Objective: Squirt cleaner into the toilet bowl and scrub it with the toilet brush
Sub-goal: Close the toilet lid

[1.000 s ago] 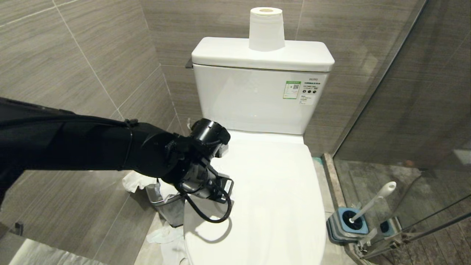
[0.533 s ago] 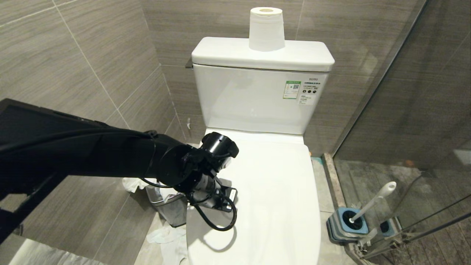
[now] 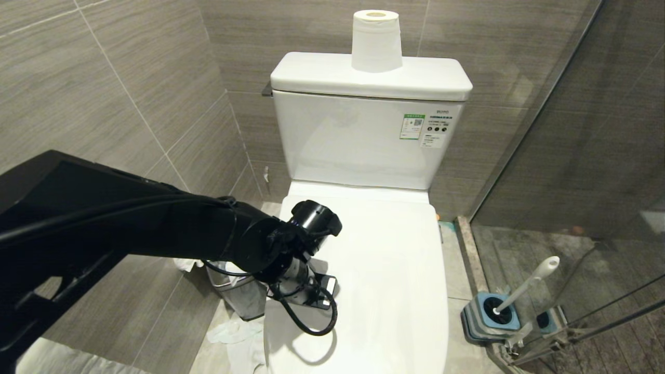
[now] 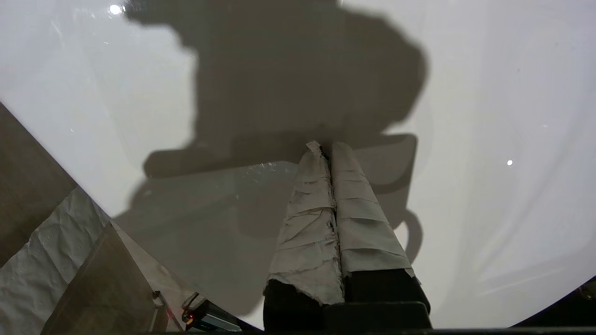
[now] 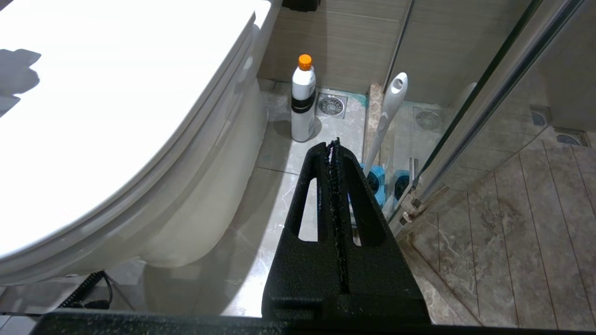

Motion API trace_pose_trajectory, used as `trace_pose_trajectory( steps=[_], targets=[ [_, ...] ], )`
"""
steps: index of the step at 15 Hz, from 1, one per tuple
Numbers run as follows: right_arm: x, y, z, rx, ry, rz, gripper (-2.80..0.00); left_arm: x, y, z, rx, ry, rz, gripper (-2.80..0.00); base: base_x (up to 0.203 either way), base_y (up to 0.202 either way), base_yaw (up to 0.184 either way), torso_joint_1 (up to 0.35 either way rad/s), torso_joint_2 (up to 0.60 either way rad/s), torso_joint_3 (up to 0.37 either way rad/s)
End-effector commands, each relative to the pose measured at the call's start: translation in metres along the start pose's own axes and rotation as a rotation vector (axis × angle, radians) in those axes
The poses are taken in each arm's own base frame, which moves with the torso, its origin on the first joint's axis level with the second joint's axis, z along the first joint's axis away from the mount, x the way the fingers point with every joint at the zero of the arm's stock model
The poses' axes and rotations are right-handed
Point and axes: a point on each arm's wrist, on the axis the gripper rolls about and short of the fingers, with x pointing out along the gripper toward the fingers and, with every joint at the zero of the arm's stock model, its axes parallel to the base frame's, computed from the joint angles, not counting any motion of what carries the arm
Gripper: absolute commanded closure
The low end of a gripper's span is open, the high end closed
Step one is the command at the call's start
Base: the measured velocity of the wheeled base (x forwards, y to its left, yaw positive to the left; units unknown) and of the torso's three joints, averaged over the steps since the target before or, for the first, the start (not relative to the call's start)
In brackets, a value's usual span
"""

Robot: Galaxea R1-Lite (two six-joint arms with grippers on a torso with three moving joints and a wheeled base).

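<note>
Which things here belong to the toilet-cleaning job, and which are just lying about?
Belong to the job:
- toilet, lid still down
- toilet brush, standing in its holder
- white bottle with orange cap on the floor, possibly the cleaner
- left tool, shut, over the lid

Just lying about:
- paper roll on the tank
- steel bin
- crumpled tissue on the floor

The toilet lid [image 3: 395,270] and cistern [image 3: 363,140] are glossy white, the cistern bearing a green-and-white sticker [image 3: 411,127]. The wall tiles [image 3: 104,93] are streaked grey-brown. The toilet brush [image 3: 527,284] has a white handle; its holder [image 3: 488,317] is grey and blue. The bottle [image 5: 303,100] is white with an orange cap and what seems a black band. The left gripper's fingers [image 4: 335,209] are wrapped in pale grey; the right gripper [image 5: 334,153] is black.
</note>
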Motion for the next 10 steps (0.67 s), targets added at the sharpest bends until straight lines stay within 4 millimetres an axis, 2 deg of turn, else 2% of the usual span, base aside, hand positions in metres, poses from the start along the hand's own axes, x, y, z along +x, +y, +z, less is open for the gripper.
trace_pose_trajectory(
  steps=[1, 5, 10],
  targets=[
    [0.0, 0.0, 0.0, 0.0, 0.001, 0.0, 0.0, 0.004, -0.001, -0.001, 0.001, 0.003, 0.013, 0.0, 0.0, 0.0, 0.0, 0.0, 0.0, 0.0],
    [0.0, 0.0, 0.0, 0.0, 0.001, 0.0, 0.0, 0.013, -0.002, -0.006, 0.006, 0.005, 0.027, 0.0, 0.0, 0.0, 0.0, 0.0, 0.0, 0.0],
    [0.0, 0.0, 0.0, 0.0, 0.001, 0.0, 0.0, 0.01, -0.003, -0.006, 0.009, -0.021, 0.032, 0.0, 0.0, 0.0, 0.0, 0.0, 0.0, 0.0]
  ],
)
